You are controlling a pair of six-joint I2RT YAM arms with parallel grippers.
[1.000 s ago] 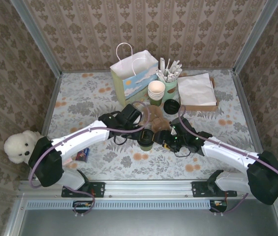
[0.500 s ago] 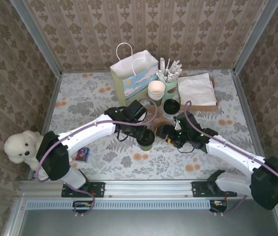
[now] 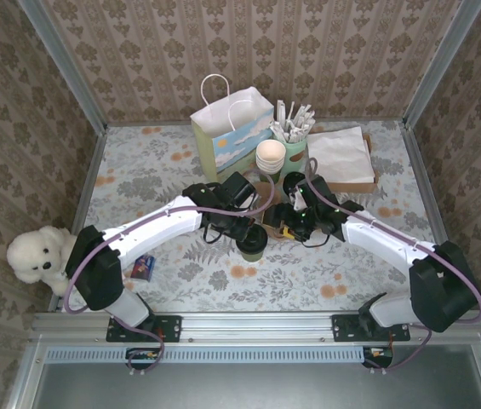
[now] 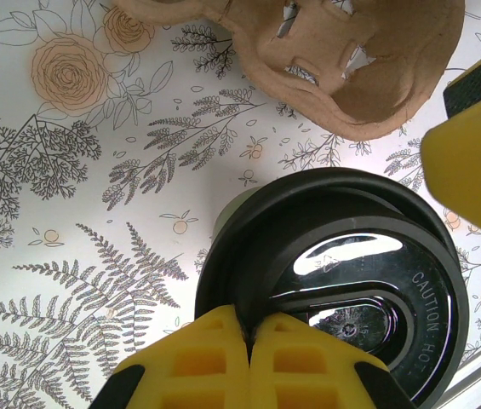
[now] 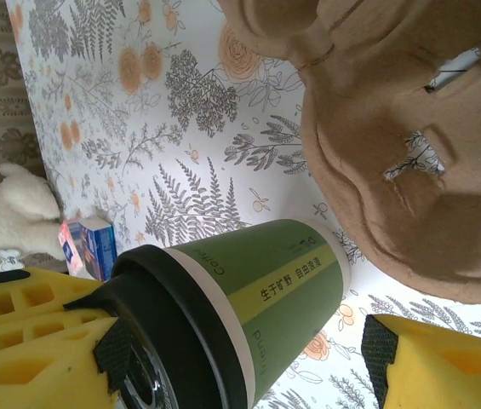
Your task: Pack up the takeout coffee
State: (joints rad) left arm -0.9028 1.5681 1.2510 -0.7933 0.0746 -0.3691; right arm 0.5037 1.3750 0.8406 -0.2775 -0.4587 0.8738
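The green paper cup with black plastic lid [image 3: 253, 245] was just beside the brown moulded-pulp carrier tray [image 3: 274, 215], whose visible wells held nothing. The left gripper [image 4: 249, 336] was pinched on the lid rim. The right gripper [image 5: 244, 349] stood wide astride the cup. Judged thin-walled, crushable, perhaps full: grasp the body, not the lid.
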